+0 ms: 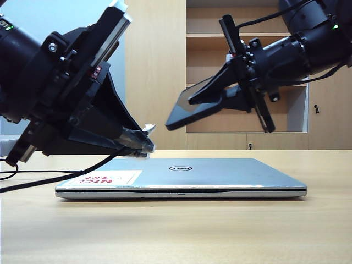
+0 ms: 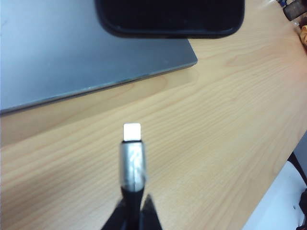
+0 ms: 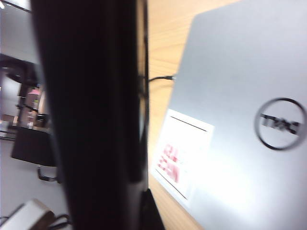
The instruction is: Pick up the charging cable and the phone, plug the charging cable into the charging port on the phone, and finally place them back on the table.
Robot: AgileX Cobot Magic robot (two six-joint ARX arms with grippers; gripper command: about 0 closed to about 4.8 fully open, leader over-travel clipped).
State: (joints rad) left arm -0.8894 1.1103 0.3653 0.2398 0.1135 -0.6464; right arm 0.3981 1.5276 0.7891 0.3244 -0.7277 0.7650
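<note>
Lying shut on table (image 1: 176, 231), laptop (image 1: 220, 175) sits under L fingers (image 1: 144, 144) w/ cable (image 2: 132, 158), R fingers (image 1: 201, 98) w/ phone (image 1: 190, 109).

Bright, even light; right wrist view blurred, perhaps by motion.

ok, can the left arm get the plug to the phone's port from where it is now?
Probably yes. The left gripper holds the charging cable with its plug tip pointing toward the phone, which the right gripper holds tilted above the laptop. Only open air lies between them, though the port itself isn't visible.
</note>
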